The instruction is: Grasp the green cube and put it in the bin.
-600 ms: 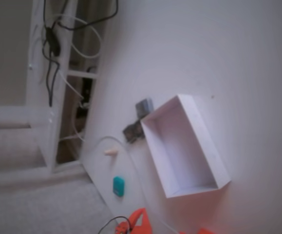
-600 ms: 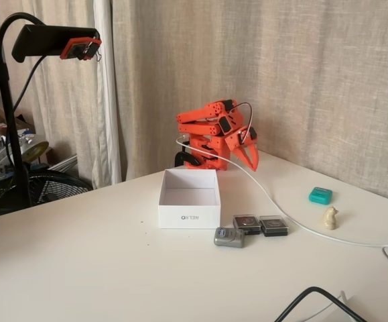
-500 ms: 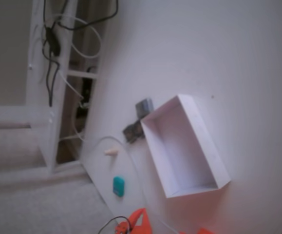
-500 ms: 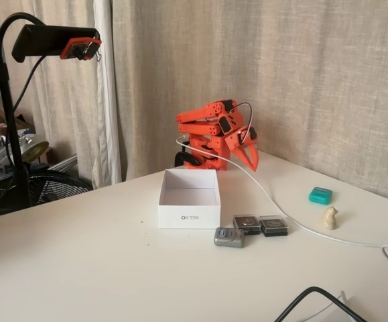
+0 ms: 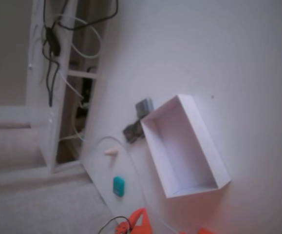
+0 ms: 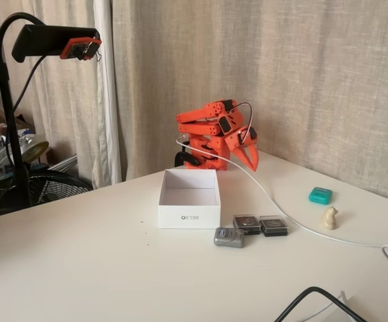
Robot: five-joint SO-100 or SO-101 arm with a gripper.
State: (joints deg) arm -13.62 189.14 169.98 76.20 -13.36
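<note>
The green cube [image 6: 320,196] lies well right of the empty claw [image 6: 248,158], fingers pressed together.

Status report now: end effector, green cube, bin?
End effector folded near base, holding nothing. Green cube on table, untouched. Bin empty. White cable lies between arm and cube.

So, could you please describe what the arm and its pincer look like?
The arm is bright orange plastic, built from blocky angular segments, with black motor blocks showing at its joints. A thin dark cable loops over its top. The pincer is orange too, ending in two tapered, pointed fingers. No markings are legible. In the other fixed view only an orange tip shows at the bottom edge.
</note>
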